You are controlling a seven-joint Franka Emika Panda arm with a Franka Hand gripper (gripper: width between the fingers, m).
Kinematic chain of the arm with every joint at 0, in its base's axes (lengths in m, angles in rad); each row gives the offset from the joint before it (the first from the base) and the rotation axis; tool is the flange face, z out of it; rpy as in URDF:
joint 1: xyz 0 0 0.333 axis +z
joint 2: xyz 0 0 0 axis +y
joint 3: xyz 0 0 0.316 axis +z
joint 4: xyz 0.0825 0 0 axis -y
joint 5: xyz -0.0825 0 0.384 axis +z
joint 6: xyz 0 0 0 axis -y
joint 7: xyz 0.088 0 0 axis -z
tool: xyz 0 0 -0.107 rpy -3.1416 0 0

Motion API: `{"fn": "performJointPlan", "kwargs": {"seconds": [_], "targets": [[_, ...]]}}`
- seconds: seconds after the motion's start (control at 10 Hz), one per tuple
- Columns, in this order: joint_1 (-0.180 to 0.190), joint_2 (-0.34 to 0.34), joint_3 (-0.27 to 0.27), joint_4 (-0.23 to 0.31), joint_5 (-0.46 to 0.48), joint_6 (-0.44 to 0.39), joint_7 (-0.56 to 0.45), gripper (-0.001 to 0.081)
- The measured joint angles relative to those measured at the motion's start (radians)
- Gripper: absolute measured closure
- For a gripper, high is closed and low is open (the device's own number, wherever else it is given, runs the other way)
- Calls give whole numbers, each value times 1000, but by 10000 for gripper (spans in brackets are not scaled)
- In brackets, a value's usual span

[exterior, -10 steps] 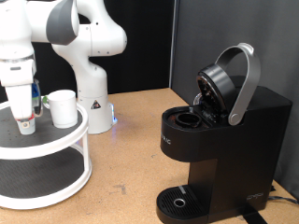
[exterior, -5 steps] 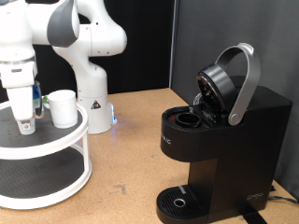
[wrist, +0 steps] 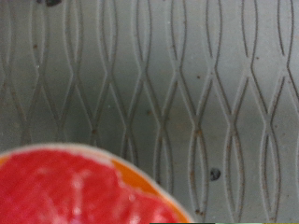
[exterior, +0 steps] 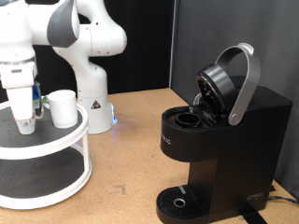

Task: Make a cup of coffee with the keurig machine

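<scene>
The black keurig machine (exterior: 229, 140) stands at the exterior view's right with its grey-handled lid (exterior: 234, 79) raised and the pod chamber (exterior: 190, 119) exposed. The white cup (exterior: 63, 107) sits on the top tier of a white round stand (exterior: 58, 149) at the left. My gripper (exterior: 25, 119) reaches down onto that tier just left of the cup, right at a small white pod (exterior: 27, 128). In the wrist view the pod's red top (wrist: 84, 187) fills the lower part, very close, on the stand's grey wavy-patterned mat (wrist: 187, 84). No fingers show in the wrist view.
The arm's white base (exterior: 93, 98) stands behind the stand. The machine's round drip tray (exterior: 177, 201) carries nothing. Brown tabletop (exterior: 131, 159) lies between the stand and the machine. A black backdrop closes the right rear.
</scene>
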Motion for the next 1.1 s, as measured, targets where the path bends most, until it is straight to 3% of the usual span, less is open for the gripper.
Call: {"fn": "performJointPlan", "kwargs": {"seconds": [0.3, 0.7, 0.8, 1.1], "targets": [[0, -5, 0, 14, 13, -38, -1, 378], [1, -96, 0, 87, 74, -206, -54, 378], [1, -94, 0, 85, 74, -205, -51, 378], [26, -94, -1, 123, 232, -272, -50, 378]]}}
